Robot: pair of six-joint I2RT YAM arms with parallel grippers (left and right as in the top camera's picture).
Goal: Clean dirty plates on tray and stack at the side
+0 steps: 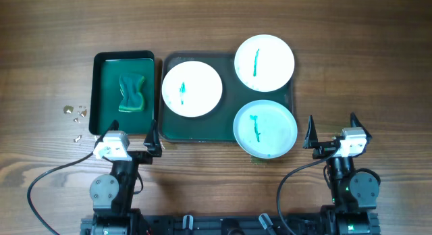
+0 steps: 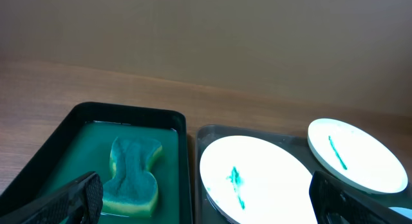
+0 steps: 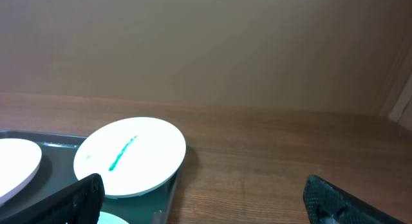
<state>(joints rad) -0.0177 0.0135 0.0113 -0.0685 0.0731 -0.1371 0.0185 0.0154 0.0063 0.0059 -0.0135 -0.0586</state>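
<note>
Three white plates with teal smears lie on a dark green tray [image 1: 169, 130]: one at the left [image 1: 192, 88], one at the far right [image 1: 264, 62], one at the near right [image 1: 265, 128]. A green-and-yellow sponge [image 1: 133, 93] lies in a smaller green tray [image 1: 101, 93] to the left. My left gripper [image 1: 129, 139] is open and empty, just in front of the sponge tray. My right gripper [image 1: 331, 132] is open and empty, right of the plates. The left wrist view shows the sponge [image 2: 133, 174] and left plate [image 2: 257, 179]. The right wrist view shows the far plate [image 3: 131, 155].
Small crumbs or scraps [image 1: 75, 115] lie on the wooden table left of the sponge tray. Bare wood lies to the right of the big tray [image 3: 277, 153].
</note>
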